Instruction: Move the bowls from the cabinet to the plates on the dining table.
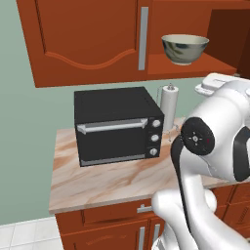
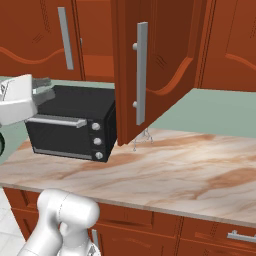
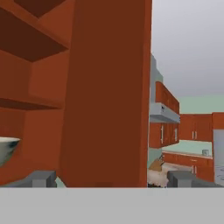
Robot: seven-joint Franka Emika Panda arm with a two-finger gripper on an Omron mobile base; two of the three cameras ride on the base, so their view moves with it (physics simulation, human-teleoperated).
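speckled bowl (image 1: 184,48) — one, cabinet (image 1: 97,39) — open

No text, label, brand, number or sign can be read anywhere; the black oven (image 1: 117,126) has plain knobs, and the cabinet (image 1: 88,39) doors are unmarked.
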